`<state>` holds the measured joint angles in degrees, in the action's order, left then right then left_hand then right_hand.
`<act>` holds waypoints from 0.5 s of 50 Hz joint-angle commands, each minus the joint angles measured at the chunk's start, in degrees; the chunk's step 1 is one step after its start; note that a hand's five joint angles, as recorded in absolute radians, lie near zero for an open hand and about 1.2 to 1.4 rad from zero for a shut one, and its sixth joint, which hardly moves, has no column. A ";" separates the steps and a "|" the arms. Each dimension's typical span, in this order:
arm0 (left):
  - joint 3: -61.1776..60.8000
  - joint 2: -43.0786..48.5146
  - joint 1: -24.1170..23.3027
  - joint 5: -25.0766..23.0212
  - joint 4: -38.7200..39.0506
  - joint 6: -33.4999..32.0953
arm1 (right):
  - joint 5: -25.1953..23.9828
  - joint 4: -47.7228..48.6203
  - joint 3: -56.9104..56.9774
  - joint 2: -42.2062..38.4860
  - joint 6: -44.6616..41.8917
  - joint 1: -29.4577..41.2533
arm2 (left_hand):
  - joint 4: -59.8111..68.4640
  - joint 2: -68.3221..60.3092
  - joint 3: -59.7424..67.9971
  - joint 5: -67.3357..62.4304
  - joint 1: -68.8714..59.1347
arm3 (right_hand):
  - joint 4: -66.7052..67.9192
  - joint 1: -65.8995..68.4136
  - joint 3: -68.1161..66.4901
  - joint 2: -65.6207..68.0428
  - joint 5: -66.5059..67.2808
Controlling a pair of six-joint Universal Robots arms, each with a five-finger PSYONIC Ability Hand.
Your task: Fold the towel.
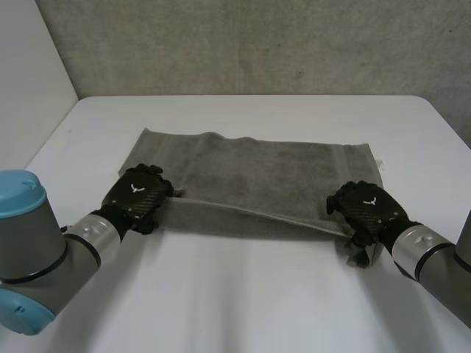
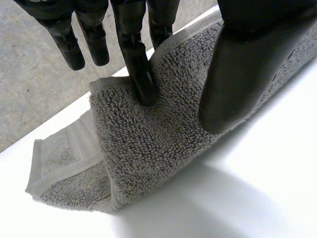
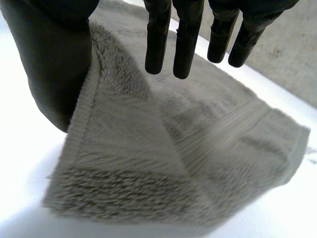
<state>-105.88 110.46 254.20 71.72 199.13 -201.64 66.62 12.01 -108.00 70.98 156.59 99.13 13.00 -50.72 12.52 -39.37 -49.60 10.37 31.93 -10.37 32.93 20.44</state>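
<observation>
Your towel [image 1: 265,173] lies long axis parallel to the table's [image 1: 243,294] near edge, left hand [image 1: 138,193] pinching its near-left corner, right hand [image 1: 366,206] pinching its near-right corner

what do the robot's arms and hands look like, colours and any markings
The left arm and right arm are round grey tubes; the left has a light-blue cap on its joint. Each ends in a silver wrist ring. The left robot hand and right robot hand are black, with a woven-look shell, a small white emblem on the back, slim fingers and a thick thumb.
</observation>
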 commanded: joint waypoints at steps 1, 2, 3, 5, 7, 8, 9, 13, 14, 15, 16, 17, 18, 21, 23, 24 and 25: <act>-1.16 -2.17 1.20 1.22 -1.20 -0.51 | -1.76 -1.02 -1.77 2.05 1.26 -1.66 | -3.00 1.65 -2.52 0.30 0.53 | -0.37 -0.82 0.37 -1.83 0.67; -1.17 -2.18 1.21 1.23 -1.20 -0.51 | -1.85 -1.02 -2.29 2.75 1.26 -2.10 | -3.00 1.65 -2.52 0.30 0.53 | -0.37 -0.48 0.37 -1.49 1.00; -1.43 -3.13 1.73 1.93 -1.73 -0.51 | -1.85 -1.02 -2.30 2.76 1.26 -2.10 | -3.00 1.48 -2.52 0.13 0.37 | -0.37 -0.48 0.37 -1.49 1.01; -1.69 -4.37 2.26 2.28 -2.26 -0.16 | -2.20 -1.02 -2.74 3.29 1.26 -2.54 | -3.00 1.31 -2.52 -0.04 0.20 | -0.37 1.88 0.37 0.87 3.36; -2.66 -6.74 2.53 2.46 -4.18 0.02 | -2.46 -0.94 -3.70 4.25 1.18 -3.33 | -3.00 1.14 -2.52 -0.21 0.03 | -0.37 16.77 0.37 15.77 18.26; -2.66 -6.75 2.53 2.46 -4.19 0.02 | -2.46 -0.94 -3.70 4.25 1.17 -3.33 | -3.00 1.14 -2.52 -0.21 0.03 | -0.37 16.85 0.37 15.84 18.33; -3.18 -7.97 2.53 2.46 -5.50 0.10 | -2.64 -0.68 -4.14 4.86 1.09 -3.94 | -3.00 1.14 -2.52 -0.21 0.03 | -0.37 28.50 0.37 27.50 29.99; -4.33 -9.82 1.91 2.37 -7.80 0.89 | -2.81 -0.67 -4.50 5.22 0.21 -5.00 | -3.00 0.64 -2.52 -0.71 -0.48 | -0.37 43.93 0.37 42.92 45.41; -4.85 -10.35 1.56 2.46 -8.58 1.59 | -3.07 -0.67 -4.58 5.40 -1.10 -5.44 | -3.00 0.47 -2.52 -0.88 -0.64 | -0.37 44.10 0.37 43.09 45.58; -5.21 -10.70 1.12 2.55 -9.11 2.55 | -2.99 -0.85 -4.58 6.01 -3.02 -5.96 | -3.00 0.14 -2.52 -1.21 -0.98 | -0.37 42.77 0.37 41.76 44.25; -5.21 -10.70 1.12 2.55 -9.11 2.56 | -2.99 -0.85 -4.58 6.01 -3.04 -5.97 | -3.00 0.13 -2.52 -1.22 -0.98 | -0.37 42.75 0.37 41.74 44.24; -5.47 -10.79 0.68 2.64 -9.55 3.87 | -2.38 -0.94 -4.58 6.80 -5.13 -6.66 | -3.00 0.13 -2.52 -1.22 -0.98 | -0.37 38.92 0.37 37.91 40.41; -5.65 -10.70 0.24 2.72 -9.90 5.36 | -2.11 -0.94 -4.58 7.67 -7.15 -7.28 | -3.00 0.13 -2.52 -1.22 -0.98 | -0.37 32.56 0.37 31.55 34.04; -5.65 -10.61 -0.02 2.72 -10.08 6.69 | -1.85 -0.94 -4.93 9.52 -9.89 -7.90 | -3.00 0.13 -2.52 -1.22 -0.98 | -0.37 23.27 0.37 22.26 24.75; -5.56 -10.35 -0.02 2.72 -9.99 8.44 | -1.67 -0.85 -5.37 10.22 -10.86 -7.90 | -3.00 0.13 -2.52 -1.22 -0.98 | -0.37 20.24 0.37 19.23 21.73; -5.56 -10.35 -0.02 2.72 -9.99 8.45 | -1.67 -0.85 -5.37 10.23 -10.87 -7.90 | -3.00 0.13 -2.52 -1.22 -0.98 | -0.37 20.21 0.37 19.20 21.70; -5.48 -10.35 0.32 2.64 -9.99 8.89 | -1.50 -0.76 -5.64 10.75 -11.13 -7.82 | -3.00 0.30 -2.52 -1.05 -0.81 | -0.37 15.55 0.37 14.54 17.03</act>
<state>-111.48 99.69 254.53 74.42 189.17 -195.83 64.49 11.14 -112.88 79.31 148.99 91.78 13.00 -50.65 12.52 -40.24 -49.86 10.37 54.59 -10.37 55.01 44.67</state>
